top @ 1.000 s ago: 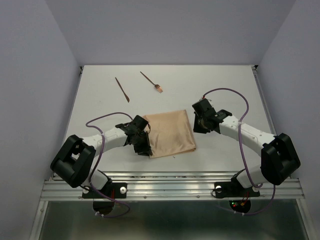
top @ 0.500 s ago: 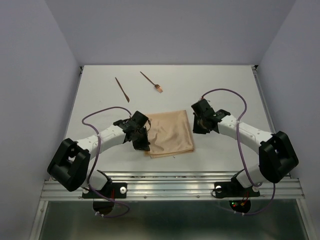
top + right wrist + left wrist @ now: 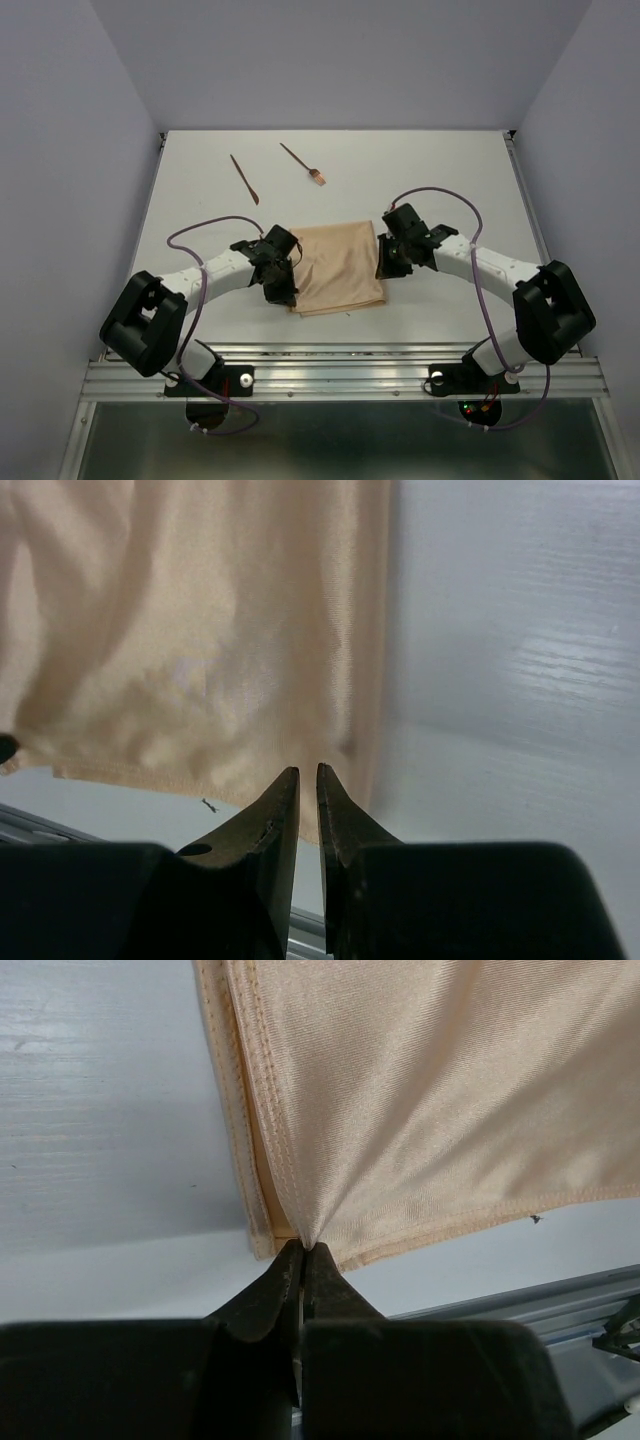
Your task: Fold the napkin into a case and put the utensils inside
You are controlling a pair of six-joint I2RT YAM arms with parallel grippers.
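The tan napkin (image 3: 338, 265) lies folded at the table's middle; it also fills the left wrist view (image 3: 420, 1090) and the right wrist view (image 3: 200, 630). My left gripper (image 3: 283, 292) is shut on the napkin's near-left corner (image 3: 303, 1248), and the cloth puckers at the tips. My right gripper (image 3: 385, 270) hovers at the napkin's right edge (image 3: 308, 770), jaws a narrow slit apart with nothing between them. The utensils lie at the far left: the forked one (image 3: 303, 163) and the plain pointed one (image 3: 244, 178). No case shows.
The table's metal front rail (image 3: 340, 370) runs just below the napkin. Grey walls close in the left, right and back sides. Purple cables loop above both arms.
My left gripper has shifted left and up a little with the napkin's corner, bunching its left edge. My right gripper has moved left and down to the napkin's right edge.
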